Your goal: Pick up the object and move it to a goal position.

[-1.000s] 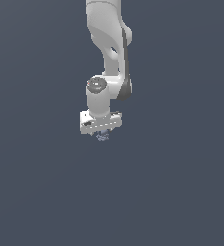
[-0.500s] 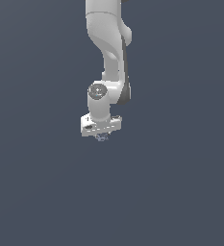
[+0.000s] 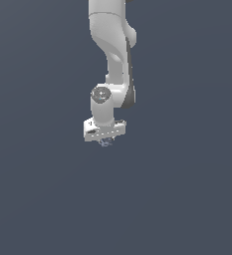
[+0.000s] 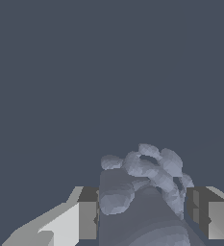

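Hanging lump (image 4: 142,187) lengthwise between tool (image 4: 142,216) fingers (image 4: 87,218)

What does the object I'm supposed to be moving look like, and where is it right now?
Follow the white robot arm down to the white gripper at its lower end. Just under the gripper's bar sits the tiny, lumpy, mottled blue-grey object; in the wrist view it lies between the two fingers. It is the only bumpy, bluish thing against the plain dark grey background.
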`<state>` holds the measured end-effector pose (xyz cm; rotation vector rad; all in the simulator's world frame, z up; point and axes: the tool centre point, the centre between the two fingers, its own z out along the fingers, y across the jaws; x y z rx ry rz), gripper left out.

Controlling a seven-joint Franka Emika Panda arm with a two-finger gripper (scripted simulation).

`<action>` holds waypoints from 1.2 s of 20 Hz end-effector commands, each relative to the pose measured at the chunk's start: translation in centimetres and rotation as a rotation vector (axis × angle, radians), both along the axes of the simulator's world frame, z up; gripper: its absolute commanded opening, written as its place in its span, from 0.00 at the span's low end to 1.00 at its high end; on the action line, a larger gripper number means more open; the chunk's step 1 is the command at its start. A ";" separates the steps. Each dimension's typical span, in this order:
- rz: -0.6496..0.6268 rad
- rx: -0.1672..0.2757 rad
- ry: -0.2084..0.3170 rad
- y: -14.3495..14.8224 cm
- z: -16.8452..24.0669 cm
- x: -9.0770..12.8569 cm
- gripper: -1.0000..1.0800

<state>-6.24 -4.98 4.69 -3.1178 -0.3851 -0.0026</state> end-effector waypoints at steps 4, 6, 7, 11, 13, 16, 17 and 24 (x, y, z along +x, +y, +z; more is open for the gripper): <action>0.000 0.000 0.000 0.3 0.2 0.5 0.00; 0.000 0.000 0.000 0.6 0.4 1.0 0.00; 0.000 0.000 0.000 0.7 0.5 1.3 0.00; 0.000 0.000 0.000 1.6 1.2 2.8 0.00; 0.000 0.000 0.000 2.1 1.6 3.7 0.00; -0.001 0.000 0.000 3.0 2.2 5.4 0.00; -0.001 0.000 0.000 3.3 2.5 6.0 0.00; -0.001 0.000 0.001 5.5 4.1 10.2 0.00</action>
